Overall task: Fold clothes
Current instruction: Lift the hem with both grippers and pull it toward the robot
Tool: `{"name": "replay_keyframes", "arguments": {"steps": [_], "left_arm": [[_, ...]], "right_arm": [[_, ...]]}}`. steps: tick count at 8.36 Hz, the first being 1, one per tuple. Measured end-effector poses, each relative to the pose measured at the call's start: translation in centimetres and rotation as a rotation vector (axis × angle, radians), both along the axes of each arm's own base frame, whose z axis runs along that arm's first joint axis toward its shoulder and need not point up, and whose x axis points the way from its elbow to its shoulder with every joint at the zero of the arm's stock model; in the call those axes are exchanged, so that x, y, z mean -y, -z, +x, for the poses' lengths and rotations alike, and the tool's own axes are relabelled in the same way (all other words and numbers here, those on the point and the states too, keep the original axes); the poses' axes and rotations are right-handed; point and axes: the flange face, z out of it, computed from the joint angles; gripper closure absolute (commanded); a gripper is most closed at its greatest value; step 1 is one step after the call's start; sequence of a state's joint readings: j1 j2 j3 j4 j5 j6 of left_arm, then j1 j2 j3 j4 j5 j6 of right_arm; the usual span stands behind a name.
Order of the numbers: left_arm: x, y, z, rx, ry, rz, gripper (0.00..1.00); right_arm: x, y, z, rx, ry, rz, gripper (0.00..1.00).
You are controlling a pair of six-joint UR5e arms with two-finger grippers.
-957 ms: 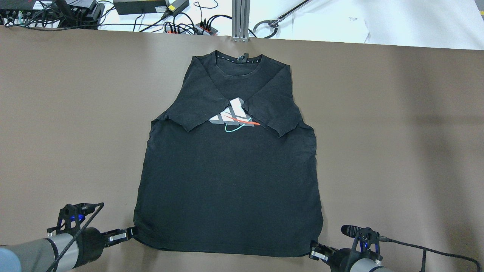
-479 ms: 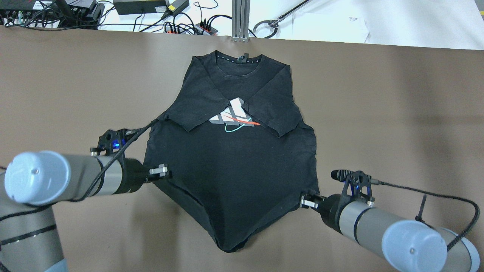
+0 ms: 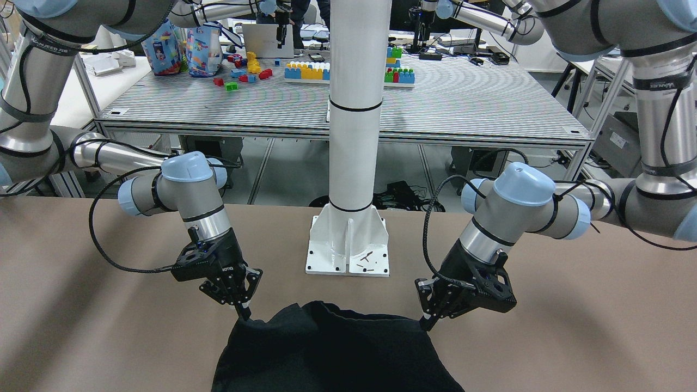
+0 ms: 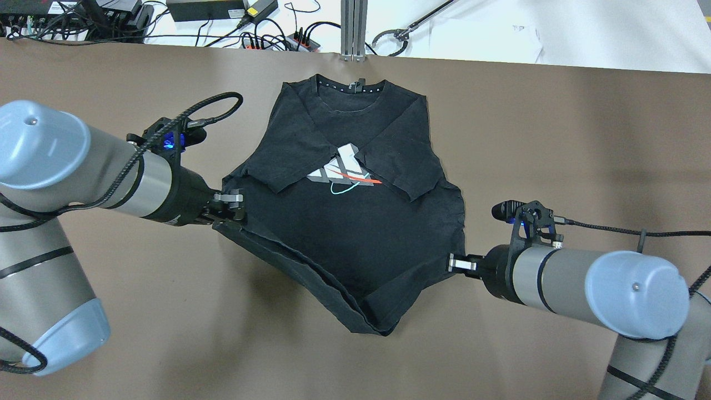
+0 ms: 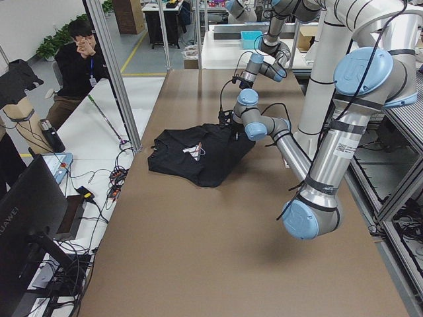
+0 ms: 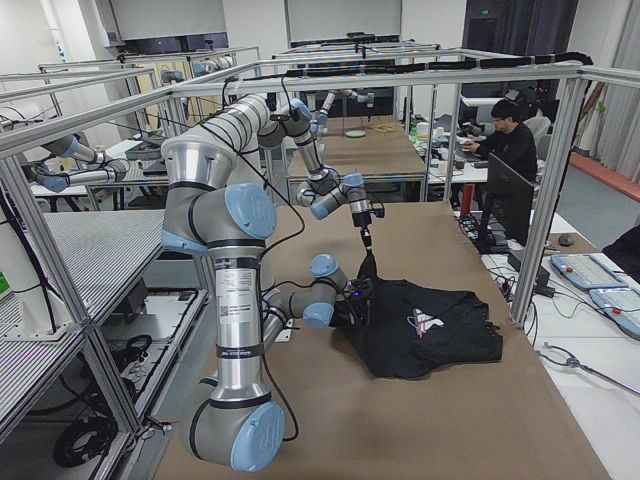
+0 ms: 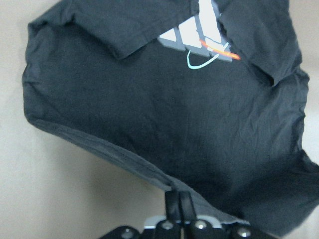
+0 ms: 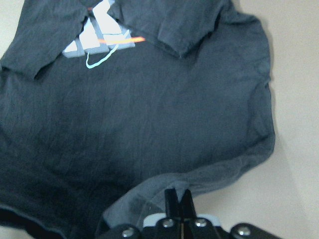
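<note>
**A:** Left gripper [image 4: 239,206], condition?

**B:** Jaws pressed together on one bottom corner of the black T-shirt [image 4: 344,239]. The left wrist view shows the fingertips [image 7: 178,201] pinching the hem [image 4: 311,280] with cloth on both sides of them.

**A:** Right gripper [image 4: 452,263]?

**B:** Same entry. It is clamped on the other bottom corner, and in the right wrist view the fingertips [image 8: 178,198] meet on the fabric edge.

**A:** Location of the T-shirt?

**B:** On the brown table [image 4: 555,139], about the middle, front side up. The collar [image 4: 350,89] lies close to the far edge. The upper part lies flat.

**A:** Lower part?

**B:** The two corners are held above the table. The hem sags between them into a V with its point toward the robot. Whether that point touches the table, I cannot tell. Along the left gripper's side the layers part and show a paler inner face.

**A:** Sleeves [image 4: 283,153]?

**B:** Both are folded inward across the chest, their ends near each other.

**A:** Markings?

**B:** A grey-white print [image 4: 341,169] with one orange stroke and one teal loop, partly covered by the sleeve ends.

**A:** Height of the two grippers?

**B:** In the exterior right view the far, left one holds its corner higher than the near, right one.
</note>
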State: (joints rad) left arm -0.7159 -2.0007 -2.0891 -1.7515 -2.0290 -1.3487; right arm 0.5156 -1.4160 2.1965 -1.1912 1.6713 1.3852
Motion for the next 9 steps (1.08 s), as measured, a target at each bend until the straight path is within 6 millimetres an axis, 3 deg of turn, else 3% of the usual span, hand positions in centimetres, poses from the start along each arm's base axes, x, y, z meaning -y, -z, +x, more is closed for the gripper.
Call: {"name": "replay_keyframes", "arguments": {"steps": [1, 2, 4, 5, 7, 9], "left_arm": [[-1.6, -1.1, -1.5, -0.01, -0.085, -0.007, 1.0], [-4.6, -2.2, -3.4, -0.027, -0.181, 0.001, 1.0], [-12.7, -2.5, -6.8, -0.092, -0.371, 0.04, 1.0], [-15.8, -2.1, -7.7, -0.115, -0.44, 0.054, 1.0], [-18.2, -1.7, -8.1, -0.131, -0.495, 0.064, 1.0], [-16.4, -3.0, -7.2, -0.09, -0.433, 0.055, 1.0]], "right_arm": [[-2.7, -0.2, 0.9, 0.015, 0.123, -0.024, 1.0], [-6.5, 0.1, 2.1, 0.034, 0.267, -0.029, 1.0], [-14.4, 1.9, 3.5, 0.065, 0.518, -0.028, 1.0], [-16.8, 2.5, 3.8, 0.065, 0.589, -0.033, 1.0], [-18.9, 3.3, 4.6, 0.05, 0.649, -0.046, 1.0], [-18.4, 2.7, 3.9, -0.017, 0.598, -0.052, 1.0]]}}
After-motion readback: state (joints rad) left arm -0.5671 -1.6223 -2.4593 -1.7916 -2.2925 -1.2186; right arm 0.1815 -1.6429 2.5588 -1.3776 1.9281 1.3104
